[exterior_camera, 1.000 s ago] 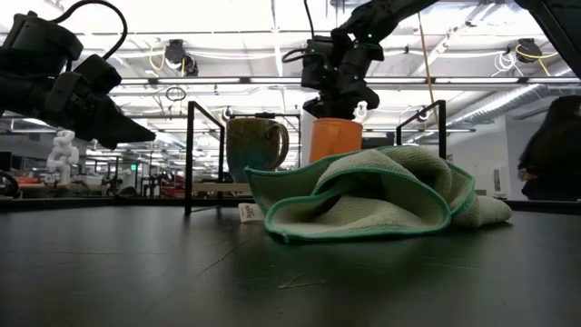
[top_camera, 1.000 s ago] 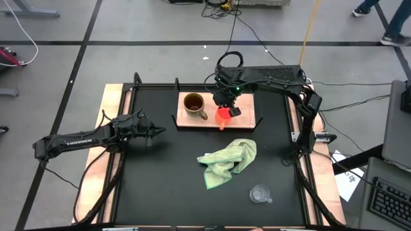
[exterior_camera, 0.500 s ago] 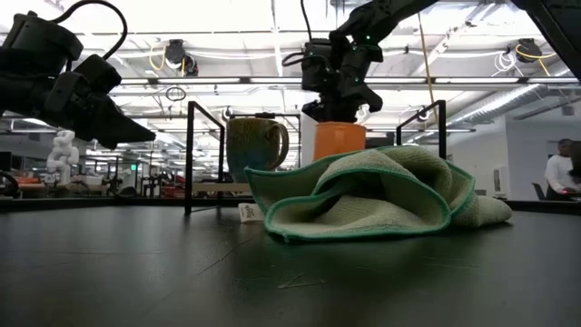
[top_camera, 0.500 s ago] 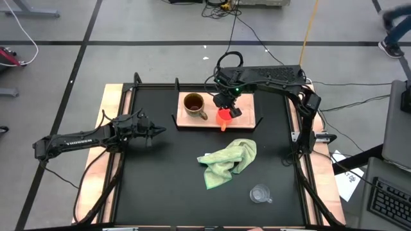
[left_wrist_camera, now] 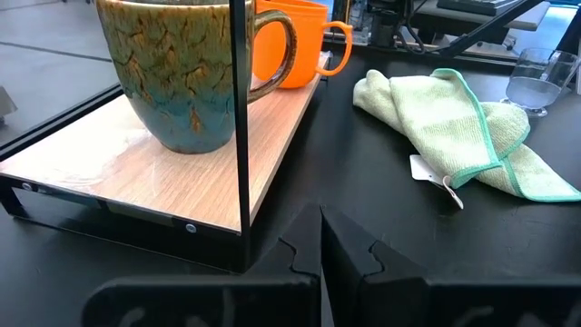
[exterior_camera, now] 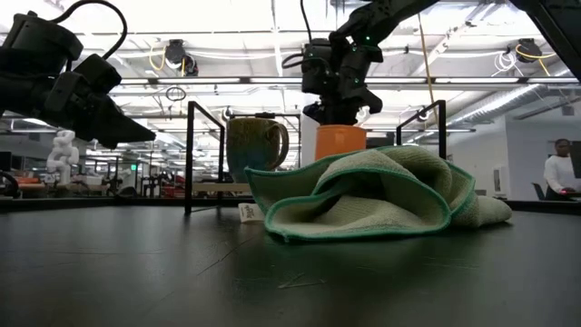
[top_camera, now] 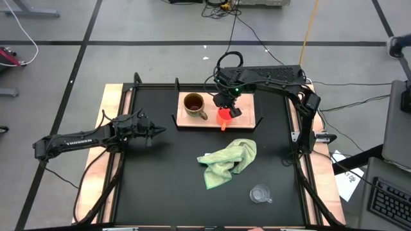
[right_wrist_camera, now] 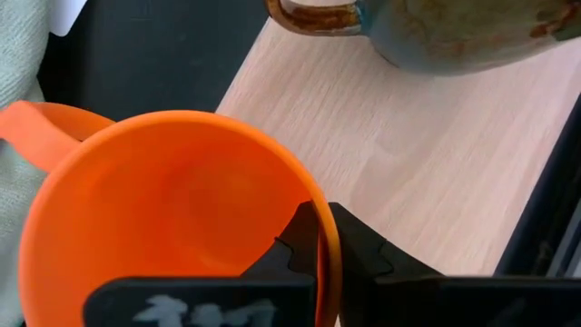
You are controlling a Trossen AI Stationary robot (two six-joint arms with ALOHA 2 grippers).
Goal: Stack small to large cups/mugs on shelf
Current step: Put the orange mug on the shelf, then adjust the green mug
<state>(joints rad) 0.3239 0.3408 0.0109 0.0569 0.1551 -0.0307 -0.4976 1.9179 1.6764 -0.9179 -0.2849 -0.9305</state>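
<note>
A: How is the right gripper seen?

B: It is clamped on the rim of the orange cup, one finger inside, one outside. Since a second ago the cup has been lowered a little toward the shelf; otherwise nothing has been moved.

A: And the left gripper?

B: It is held shut and empty, above the table's left side.

A: Nearest to farthest?

B: The glass cup is stood nearest, then the green cloth, then the shelf.

A: How are the cups pointed?

B: The orange cup is kept upright, handle turned toward the cloth. The brown mug is stood upright on the shelf beside it, handle turned toward the front right.
</note>
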